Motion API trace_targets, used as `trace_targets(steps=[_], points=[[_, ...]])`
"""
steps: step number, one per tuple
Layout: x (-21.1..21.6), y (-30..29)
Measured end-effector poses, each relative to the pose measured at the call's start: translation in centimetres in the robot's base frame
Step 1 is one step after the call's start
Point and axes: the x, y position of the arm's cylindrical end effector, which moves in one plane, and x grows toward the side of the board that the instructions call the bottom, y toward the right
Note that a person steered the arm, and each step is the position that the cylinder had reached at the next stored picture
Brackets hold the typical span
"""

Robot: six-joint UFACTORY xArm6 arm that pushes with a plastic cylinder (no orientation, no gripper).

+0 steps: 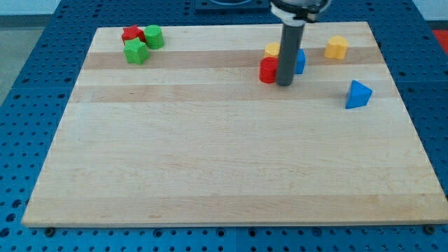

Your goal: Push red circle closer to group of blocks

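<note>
Broadly, the wooden board (231,161) fills most of the view on a blue perforated table (28,84), with its lower half bare and all the blocks gathered along the view's top. Next in size comes the dark rod, dropping from the view's top to my tip (284,84), which stands just to the view's right of the red circle (268,70) and appears to touch it; there are no jaws to open or close, so nothing is held, only pressed sideways. That placement suits a push toward the view's left, I judge, since the likely group sits far off in the top left corner: a red block (131,33), a green circle (154,36) and a green block (136,51), huddled close together. Around the rod lie a blue block (300,61), partly hidden behind it, and a yellow block (272,50) just above the red circle. Further right stand a yellow heart-shaped block (337,47) and a blue triangle (358,94), well apart.
</note>
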Motion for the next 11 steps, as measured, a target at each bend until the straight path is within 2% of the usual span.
trace_targets(steps=[2, 4, 6, 11], points=[[-1.6, -1.3], [-4.9, -2.1], [-8.0, -5.4], [-7.9, -16.0]])
